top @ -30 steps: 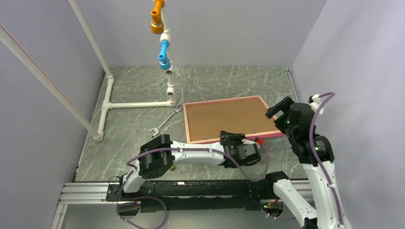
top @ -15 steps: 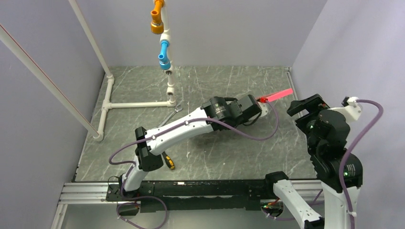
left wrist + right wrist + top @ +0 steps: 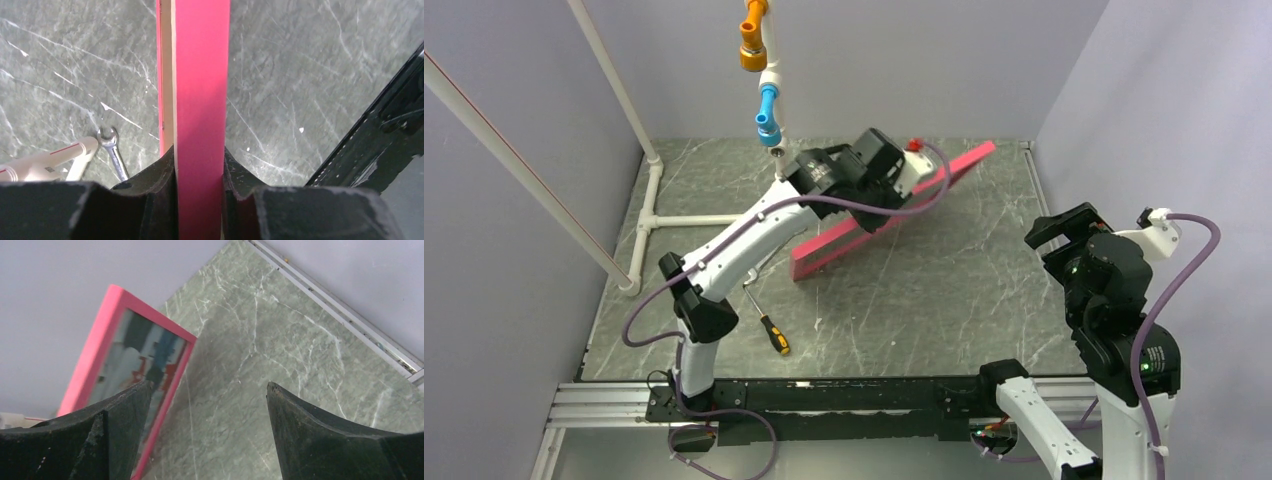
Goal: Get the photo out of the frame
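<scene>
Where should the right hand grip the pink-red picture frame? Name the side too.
Probably its free end rail, from the right. The thin-bordered pink-red rectangular picture frame stands on edge, the left hand clamps its top rail, and the open right hand faces that end.

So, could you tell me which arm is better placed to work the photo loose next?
Probably right: the right gripper is open, empty and faces the photo, while the left gripper is clamped on the frame's edge, holding it on edge.
</scene>
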Robot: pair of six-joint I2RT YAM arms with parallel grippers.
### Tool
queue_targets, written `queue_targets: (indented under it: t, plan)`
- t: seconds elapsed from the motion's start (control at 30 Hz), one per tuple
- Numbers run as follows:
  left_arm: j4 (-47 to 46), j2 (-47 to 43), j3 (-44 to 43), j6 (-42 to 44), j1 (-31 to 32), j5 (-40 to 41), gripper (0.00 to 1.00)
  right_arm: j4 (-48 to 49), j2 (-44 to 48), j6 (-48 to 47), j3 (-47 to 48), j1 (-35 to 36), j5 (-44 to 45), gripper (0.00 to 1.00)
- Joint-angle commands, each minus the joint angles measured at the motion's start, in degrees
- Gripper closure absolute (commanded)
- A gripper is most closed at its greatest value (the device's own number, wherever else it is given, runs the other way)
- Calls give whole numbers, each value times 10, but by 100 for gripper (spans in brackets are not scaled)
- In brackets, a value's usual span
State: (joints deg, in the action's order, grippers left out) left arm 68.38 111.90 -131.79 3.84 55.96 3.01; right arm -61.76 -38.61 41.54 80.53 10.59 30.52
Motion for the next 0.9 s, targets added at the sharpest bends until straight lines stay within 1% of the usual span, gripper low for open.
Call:
queue_targets:
  t: [0.0, 0.1, 0.13, 0.33, 0.5, 0.57, 0.67, 0.73, 0.87]
  plan:
    - [-54, -9, 2, -124, -64, -166, 100, -6, -3, -3, -12, 1, -5, 14]
    - [-76, -2, 4, -149, -100, -221, 100, -6, -5, 0, -18, 1, -8, 14]
    - [-93, 0, 8, -160, -112, -256, 100, -5, -5, 1, -20, 1, -9, 14]
    - [-201, 13, 34, -256, -174, -387, 100, 0, -5, 5, -37, 1, -22, 14]
    - [-281, 46, 21, -342, -191, -447, 100, 1, -3, 6, -47, 0, -25, 14]
    - [-311, 55, 21, -379, -192, -451, 100, 1, -1, 6, -49, 1, -24, 13]
    - [-325, 69, 12, -401, -193, -442, 100, 0, 1, 6, -52, 1, -21, 13]
    - [-334, 73, 22, -412, -193, -438, 100, -1, 3, 5, -55, 1, -21, 13]
    - [-417, 39, 135, -445, -194, -421, 100, -2, 8, 6, -61, 1, -21, 13]
